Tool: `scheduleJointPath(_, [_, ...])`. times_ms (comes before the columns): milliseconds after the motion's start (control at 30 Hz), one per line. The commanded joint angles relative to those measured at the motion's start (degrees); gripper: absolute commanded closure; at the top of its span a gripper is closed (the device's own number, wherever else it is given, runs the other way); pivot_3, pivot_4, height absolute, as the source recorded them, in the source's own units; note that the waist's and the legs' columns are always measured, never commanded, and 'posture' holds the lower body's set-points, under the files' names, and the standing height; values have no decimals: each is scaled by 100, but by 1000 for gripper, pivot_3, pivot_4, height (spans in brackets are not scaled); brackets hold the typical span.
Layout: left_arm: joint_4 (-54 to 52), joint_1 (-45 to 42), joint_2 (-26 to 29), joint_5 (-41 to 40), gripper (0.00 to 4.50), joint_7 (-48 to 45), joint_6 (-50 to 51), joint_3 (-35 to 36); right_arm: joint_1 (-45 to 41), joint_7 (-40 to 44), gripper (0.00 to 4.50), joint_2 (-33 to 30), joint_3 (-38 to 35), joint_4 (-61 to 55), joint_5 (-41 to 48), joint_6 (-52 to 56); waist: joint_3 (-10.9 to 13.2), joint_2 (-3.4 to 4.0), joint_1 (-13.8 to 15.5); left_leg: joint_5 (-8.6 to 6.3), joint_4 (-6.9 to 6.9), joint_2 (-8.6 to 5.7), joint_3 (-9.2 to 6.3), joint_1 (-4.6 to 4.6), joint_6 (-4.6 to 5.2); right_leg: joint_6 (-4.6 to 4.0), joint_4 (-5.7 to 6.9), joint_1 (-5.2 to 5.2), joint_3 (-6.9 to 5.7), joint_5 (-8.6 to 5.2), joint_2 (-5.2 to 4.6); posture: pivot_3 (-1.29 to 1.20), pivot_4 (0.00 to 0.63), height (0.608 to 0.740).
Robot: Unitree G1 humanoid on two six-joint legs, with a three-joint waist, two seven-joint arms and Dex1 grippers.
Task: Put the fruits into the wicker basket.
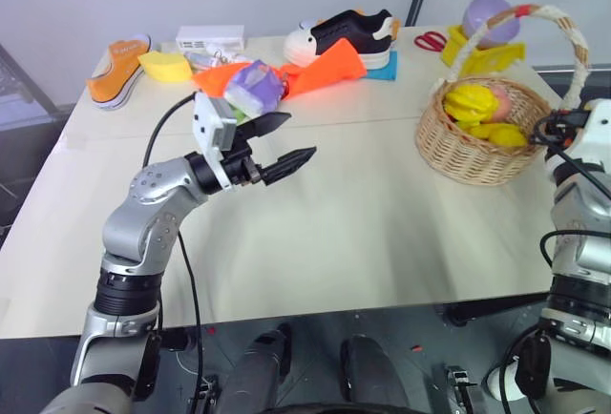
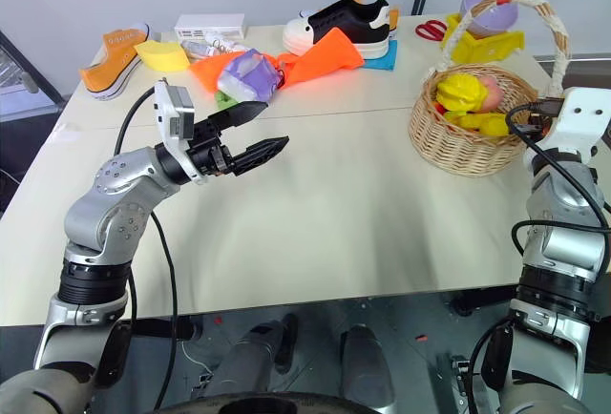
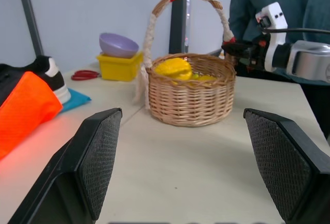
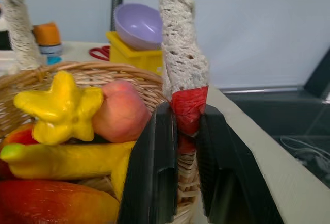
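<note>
The wicker basket stands at the table's right side. In it lie the fruits: a pink-red peach and a yellow ridged fruit, on top of a banana and a red-orange fruit. My right gripper is at the basket's right rim, its two fingers shut on the red-banded foot of the handle. My left gripper hovers open and empty above the table's middle left, pointing toward the basket.
Along the back edge lie an orange shoe, a yellow sponge block, orange cloth, a purple bag and a black-and-white shoe. Behind the basket are red scissors and a purple bowl on a yellow block.
</note>
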Motion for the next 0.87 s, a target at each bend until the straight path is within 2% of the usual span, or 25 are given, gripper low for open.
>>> scheduleJointPath(33, [-30,-156,-10,31,425,-35,-129,12,107,-57,1554,-21,-145,-438,61,-73,0,0,25,0,2,-1,0,0,0,0,0,1,-1,0,0,0,150,740])
scheduleJointPath(67, [-1,-164,-5,40,425,-56,-136,1,209,-49,1065,-24,-173,-587,86,-44,0,0,42,0,2,-1,0,0,0,0,0,2,-1,0,0,0,150,740])
scheduleJointPath(267, [258,-31,313,233,425,-301,-235,54,1513,393,1065,-150,-447,-1477,139,-195,0,1,63,-1,3,-8,-4,-1,1,2,-5,7,-4,-1,-3,0,150,740])
scheduleJointPath(400, [518,305,629,372,425,-365,-398,289,2644,1152,1065,-73,-550,-2246,485,-382,-5,10,21,-2,1,-6,-4,0,2,2,-4,4,-2,-2,-6,0,150,740])
scheduleJointPath(533, [879,955,852,741,425,-19,-735,642,3489,2167,1065,-94,74,-3133,949,-329,-11,22,-28,-6,-6,4,-3,12,4,-11,-4,7,1,-9,-4,0,150,740])
scheduleJointPath(667, [1056,1558,1007,1031,425,264,-868,906,3404,2594,1065,-17,744,-3309,1222,-132,-11,19,14,-16,-2,6,-4,17,-8,-25,-9,16,-1,-16,-8,0,150,740])
scheduleJointPath(867, [810,2210,989,1104,425,493,-920,1085,2679,2808,1065,87,1420,-2660,1100,-219,-10,19,92,-22,-3,5,-11,29,-5,-34,-41,27,-7,-21,-11,0,150,740])
